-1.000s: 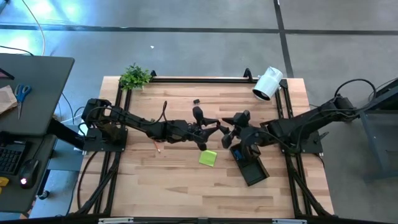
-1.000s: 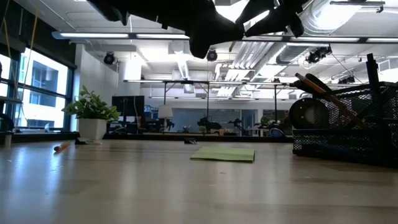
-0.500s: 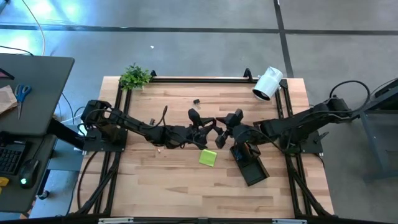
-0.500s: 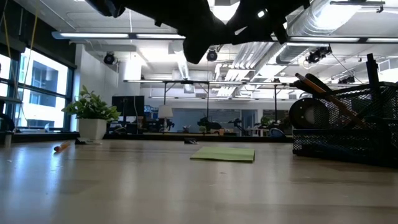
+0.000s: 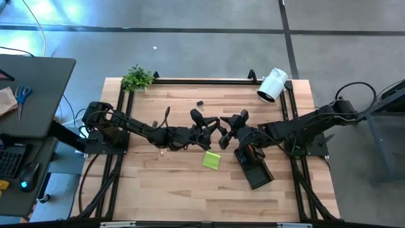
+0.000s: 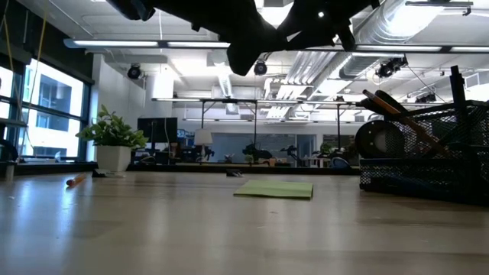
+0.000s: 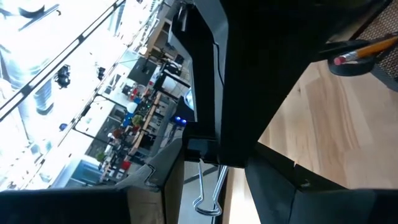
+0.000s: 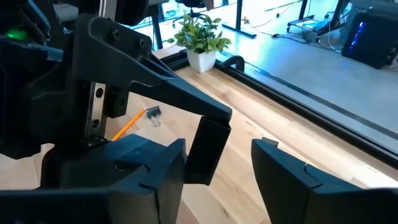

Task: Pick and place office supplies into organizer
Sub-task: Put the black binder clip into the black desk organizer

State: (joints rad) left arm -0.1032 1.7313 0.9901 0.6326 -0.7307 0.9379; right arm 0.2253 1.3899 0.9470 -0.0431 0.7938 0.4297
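Above the table's middle my left gripper [image 5: 212,125] and right gripper [image 5: 231,130] meet tip to tip. The left one is shut on a small black binder clip [image 7: 200,151], whose silver wire handles [image 7: 208,186] point back toward its wrist. My right gripper [image 8: 217,168] is open, its fingers standing on either side of the left gripper's fingertip; whether they touch the clip I cannot tell. The lime-green sticky-note pad [image 5: 212,160] lies flat below them. The black organizer [image 5: 255,168] stands to the right. An orange pencil [image 5: 159,149] and another clip [image 5: 199,103] lie on the table. My left gripper has the binder clip's black body [image 7: 200,151] between its fingertips, coming in level from the table's left. The wire handles [image 7: 208,186] lie back between the fingers. The clip is lifted clear of the table. The right arm's dark finger hides most of the contact.
The organizer [image 6: 428,164] holds scissors, pens and a pencil [image 7: 357,53]. A potted plant [image 5: 137,78] stands at the far left corner and a white cylindrical camera [image 5: 272,85] at the far right. Black rails frame the table's edges.
My right gripper has gone a little toward the table's left, up to my left gripper, and has rolled slightly. My left gripper has turned at the wrist while staying about where it was. Both have kept still over the last half second.
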